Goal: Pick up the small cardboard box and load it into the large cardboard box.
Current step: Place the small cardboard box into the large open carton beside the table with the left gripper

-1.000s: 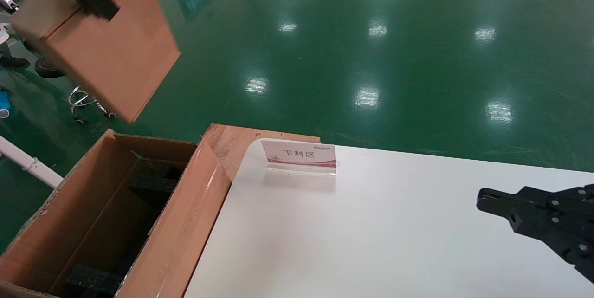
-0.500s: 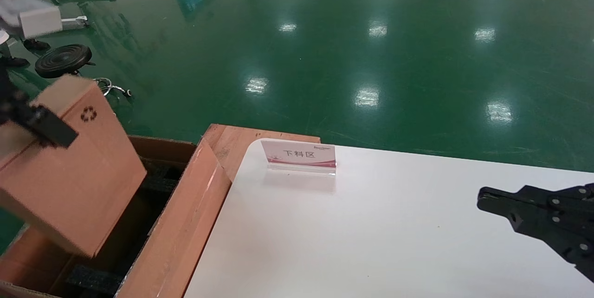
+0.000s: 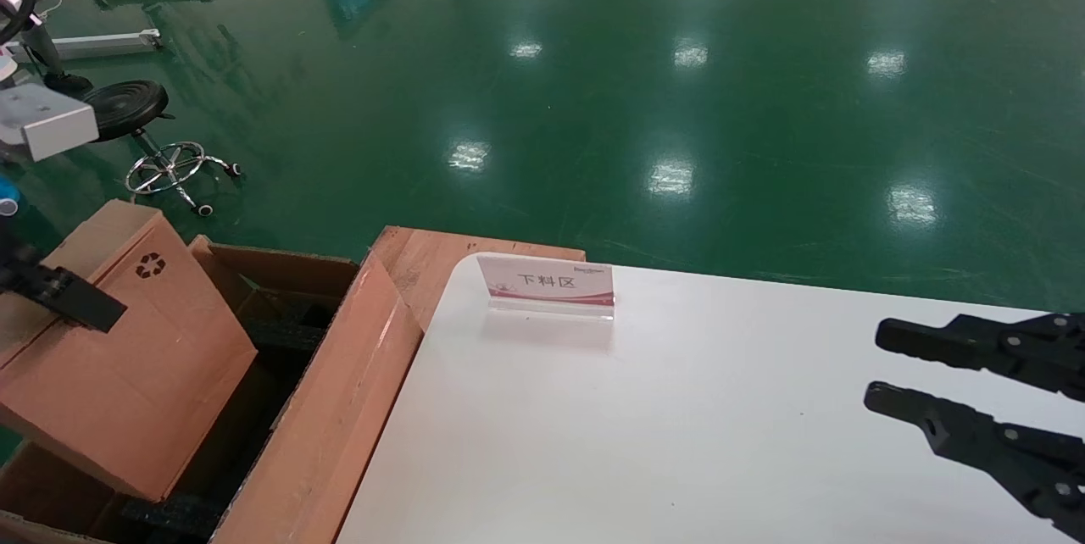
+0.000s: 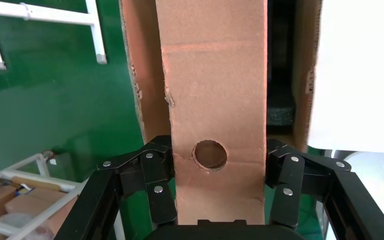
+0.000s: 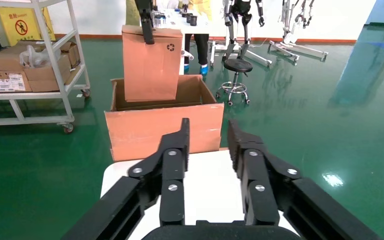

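The left pincer (image 4: 215, 187) grips the small cardboard box (image 3: 127, 358), tilted, partly inside the large cardboard box (image 3: 331, 417); the right pincer (image 3: 873, 370) hovers slightly open over the table (image 3: 636, 442).

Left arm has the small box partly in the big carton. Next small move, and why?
Probably lower straight down before releasing. The left gripper is clamped on the small cardboard box, whose lower end is already inside the large cardboard box while most of it stands above the rim. The right gripper sits open over the white table, idle.

Robot lab: green epoxy floor (image 3: 678, 61), humanoid robots (image 5: 242, 15).
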### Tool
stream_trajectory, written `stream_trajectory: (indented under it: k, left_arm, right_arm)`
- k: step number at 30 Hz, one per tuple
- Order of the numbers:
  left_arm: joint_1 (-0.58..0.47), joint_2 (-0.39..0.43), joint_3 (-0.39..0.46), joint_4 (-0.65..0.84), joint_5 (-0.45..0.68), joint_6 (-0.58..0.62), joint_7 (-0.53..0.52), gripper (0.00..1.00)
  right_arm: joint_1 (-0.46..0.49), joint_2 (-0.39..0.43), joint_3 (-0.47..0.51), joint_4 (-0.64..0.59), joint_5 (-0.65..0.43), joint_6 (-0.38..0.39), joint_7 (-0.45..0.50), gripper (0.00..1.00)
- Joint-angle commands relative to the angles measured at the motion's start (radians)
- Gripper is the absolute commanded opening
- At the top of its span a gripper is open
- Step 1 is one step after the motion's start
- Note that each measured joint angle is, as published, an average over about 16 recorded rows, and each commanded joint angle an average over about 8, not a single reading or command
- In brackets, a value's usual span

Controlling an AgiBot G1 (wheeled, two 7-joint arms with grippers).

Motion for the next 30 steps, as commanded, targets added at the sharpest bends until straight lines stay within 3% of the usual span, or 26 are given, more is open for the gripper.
stream_trajectory:
  k: [1, 10, 17, 30]
  left_arm:
    - [0.004, -0.033, -0.009, -0.005, 0.026, 0.000, 0.017, 0.00]
    - [0.042, -0.149, -0.063, -0.013, 0.126, -0.029, 0.119, 0.00]
    - [0.146, -0.188, -0.115, 0.031, 0.167, -0.086, 0.174, 0.00]
    - [0.255, -0.234, -0.129, 0.027, 0.214, -0.163, 0.158, 0.00]
  right_arm:
    - [0.000, 0.000, 0.000, 0.000, 0.000, 0.000, 0.000, 1.00]
    - [0.000, 0.000, -0.001, 0.000, 0.000, 0.000, 0.000, 1.00]
    - [0.000, 0.000, -0.001, 0.000, 0.001, 0.000, -0.001, 1.00]
    - [0.000, 0.001, -0.002, 0.000, 0.001, 0.001, -0.001, 1.00]
